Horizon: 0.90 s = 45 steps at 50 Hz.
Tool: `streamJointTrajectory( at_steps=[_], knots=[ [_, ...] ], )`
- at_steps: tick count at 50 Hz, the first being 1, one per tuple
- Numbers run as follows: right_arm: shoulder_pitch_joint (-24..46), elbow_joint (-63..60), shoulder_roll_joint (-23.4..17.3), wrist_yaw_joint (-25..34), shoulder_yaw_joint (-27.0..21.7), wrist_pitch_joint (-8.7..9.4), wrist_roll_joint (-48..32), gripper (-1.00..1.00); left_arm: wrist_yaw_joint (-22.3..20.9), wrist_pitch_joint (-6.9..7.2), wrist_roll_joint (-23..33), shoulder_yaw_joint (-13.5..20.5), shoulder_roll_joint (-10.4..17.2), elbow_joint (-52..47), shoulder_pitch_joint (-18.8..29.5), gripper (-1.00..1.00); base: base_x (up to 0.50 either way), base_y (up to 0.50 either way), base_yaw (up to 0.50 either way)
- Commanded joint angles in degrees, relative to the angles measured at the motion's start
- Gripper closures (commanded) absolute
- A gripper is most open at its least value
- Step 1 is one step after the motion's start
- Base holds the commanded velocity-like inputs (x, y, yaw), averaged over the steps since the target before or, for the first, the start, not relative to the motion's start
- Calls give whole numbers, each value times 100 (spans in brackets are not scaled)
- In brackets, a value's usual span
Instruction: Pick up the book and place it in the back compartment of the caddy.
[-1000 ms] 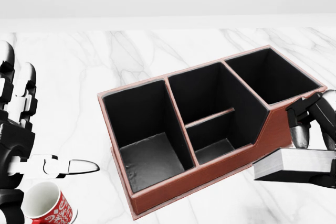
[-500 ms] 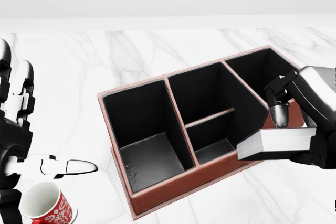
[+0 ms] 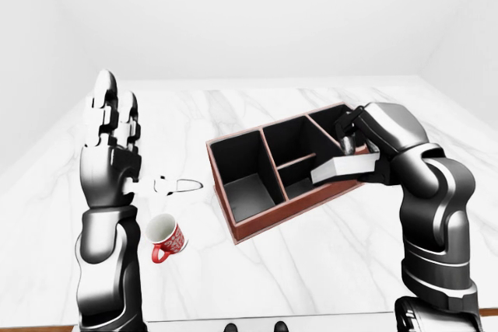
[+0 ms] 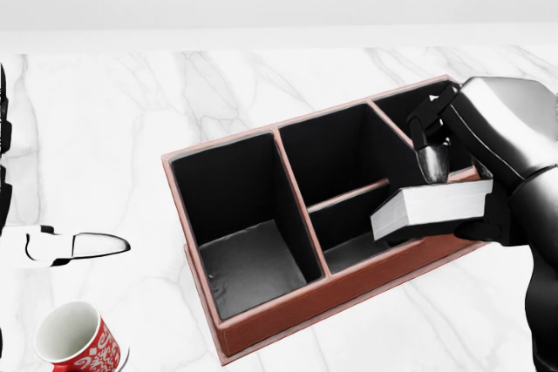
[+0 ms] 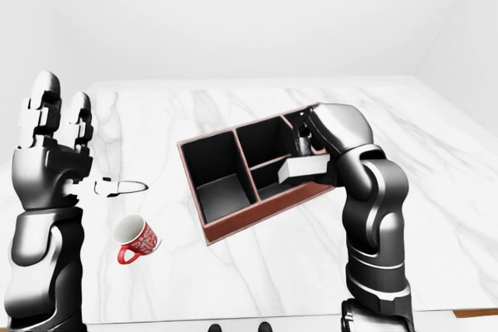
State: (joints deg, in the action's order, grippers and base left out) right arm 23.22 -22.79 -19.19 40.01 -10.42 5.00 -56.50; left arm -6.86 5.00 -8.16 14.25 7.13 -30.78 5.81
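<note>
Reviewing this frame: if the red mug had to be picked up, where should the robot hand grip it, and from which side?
The red mug stands upright on the marble table, its mouth facing up in the left-eye view and its handle low. Grip across the body, coming from above. The open left robot hand is nearest.

You have the book (image 4: pixel 433 206), a closed white-paged volume, lying roughly flat and raised over the right end of the caddy (image 4: pixel 288 302). The caddy is a red-brown box with black compartments, sitting skewed on the marble. The book's cover appears light, though little shows.
</note>
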Motion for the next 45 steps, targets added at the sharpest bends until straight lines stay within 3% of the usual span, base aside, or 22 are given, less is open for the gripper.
streamJointTrajectory(
  at_steps=[1, 28, 45],
  knots=[
    [600, 288, 64, -1, 197, 0, -182, 100, 159, 0, -202, 156, 320, 115, 572, -100, 0, 0, 0],
    [1126, 635, 341, -1, 530, 0, -384, 100, 57, 0, -104, 73, 197, -130, 325, -100, 0, 0, 0],
    [1346, 1681, 340, -1, 603, 0, -246, 100, 31, 0, -67, 53, 169, -108, 291, -100, 0, 0, 0]
  ],
)
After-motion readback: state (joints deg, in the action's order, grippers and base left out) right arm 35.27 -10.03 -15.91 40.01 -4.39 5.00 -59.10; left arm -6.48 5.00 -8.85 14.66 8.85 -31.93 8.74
